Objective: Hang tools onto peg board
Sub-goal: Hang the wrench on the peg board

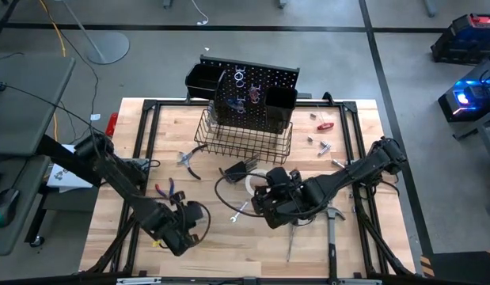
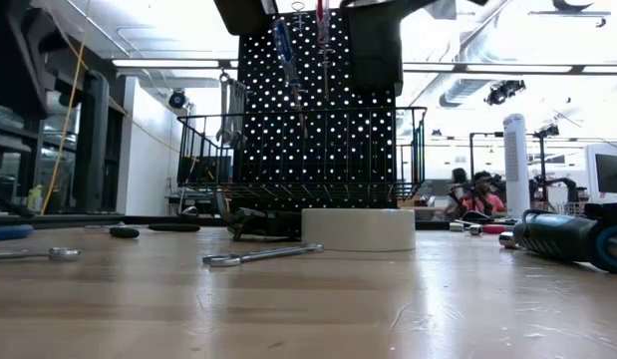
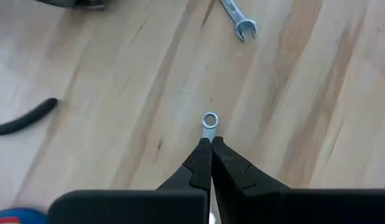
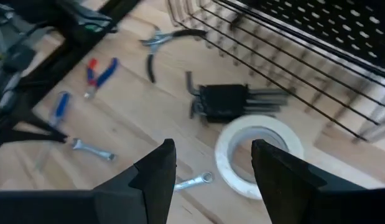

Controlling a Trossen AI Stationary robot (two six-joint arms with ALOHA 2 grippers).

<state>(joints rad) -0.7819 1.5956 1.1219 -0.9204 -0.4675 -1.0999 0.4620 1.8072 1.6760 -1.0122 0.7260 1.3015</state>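
Where the wooden tabletop (image 2: 308, 299) ends, a bright workshop opens.

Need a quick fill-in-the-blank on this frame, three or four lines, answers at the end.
1. The left gripper is shut above a small silver ____.
2. The right gripper hovers with its jaws ____ above the white tape roll.
3. The tape roll lies on the tabletop, in front of the wire ____ on the peg board.
4. On the peg board hangs a screwdriver with a ____ handle.

Answers: wrench; open; basket; blue
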